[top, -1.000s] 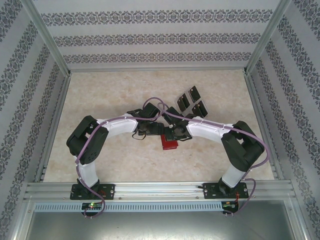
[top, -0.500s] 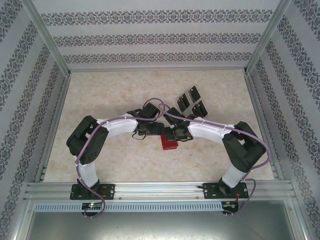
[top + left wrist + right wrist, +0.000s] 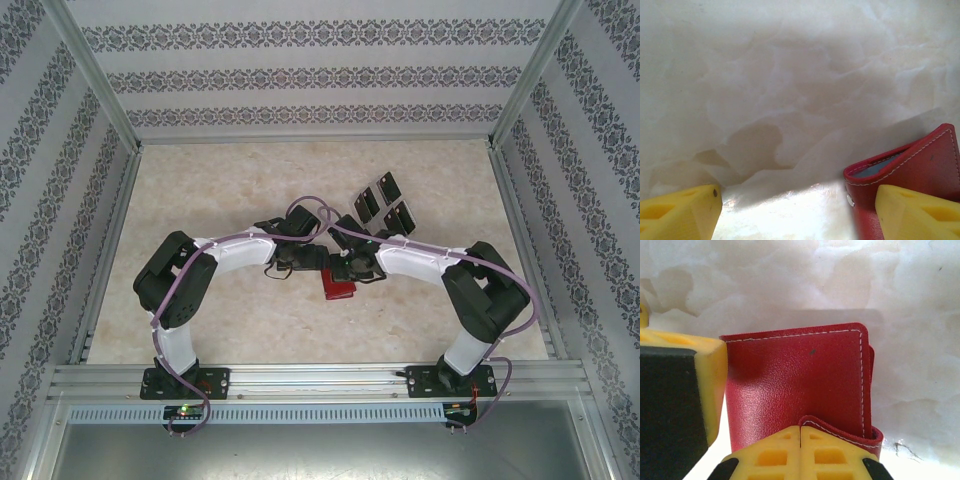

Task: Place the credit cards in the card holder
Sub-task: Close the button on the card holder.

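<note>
The card holder [image 3: 338,288] is a red wallet lying on the table centre between both arms. My right gripper [image 3: 800,440] is shut, with the holder's [image 3: 795,380] curled flap edge rising from the seam between its fingers. My left gripper [image 3: 797,215] stands wide open just above the table; its right finger [image 3: 915,210] overlaps the holder's corner [image 3: 920,165], whose greyish inside shows at the open edge. That left finger [image 3: 685,390] also appears beside the holder in the right wrist view. Black credit cards [image 3: 380,203] stand further back, right of centre.
Both arms [image 3: 240,255] bend inward and meet over the middle of the pale marbled table [image 3: 220,190]. Patterned walls with metal posts [image 3: 110,110] enclose the table on three sides. A metal rail [image 3: 320,380] runs along the near edge.
</note>
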Available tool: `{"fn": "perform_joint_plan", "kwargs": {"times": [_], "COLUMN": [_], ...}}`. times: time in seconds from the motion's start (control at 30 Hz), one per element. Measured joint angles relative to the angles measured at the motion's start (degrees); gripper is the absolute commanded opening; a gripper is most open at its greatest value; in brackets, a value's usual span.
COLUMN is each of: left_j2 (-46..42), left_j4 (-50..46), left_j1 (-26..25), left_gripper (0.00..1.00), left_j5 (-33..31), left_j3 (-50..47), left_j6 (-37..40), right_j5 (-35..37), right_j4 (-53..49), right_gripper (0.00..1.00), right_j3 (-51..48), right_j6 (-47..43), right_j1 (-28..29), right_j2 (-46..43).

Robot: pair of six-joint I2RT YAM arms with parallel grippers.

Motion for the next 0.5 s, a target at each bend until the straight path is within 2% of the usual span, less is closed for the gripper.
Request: {"fn": "perform_joint_plan", "kwargs": {"times": [0.23,0.4,0.5], "left_j2": [0.00,0.00,0.00], "left_j4": [0.00,0.00,-0.11], "left_j1": [0.00,0.00,0.02], "left_gripper": [0.82,0.81,0.81], "left_j5": [0.00,0.00,0.07], "left_j3": [0.00,0.00,0.00], "left_j6": [0.00,0.00,0.02], "right_j5": [-1.86,-3.76,-5.05], "right_j4": [4.04,4.66,4.39], "right_gripper": [0.02,0.24,0.33], "right_j3": [-2.84,-3.23,-3.02], "right_j6": [2.03,2.54,2.99], "right_j1": [-1.16,-1.53,-1.70], "right_j2": [-1.38,-1.84,-2.16]}}
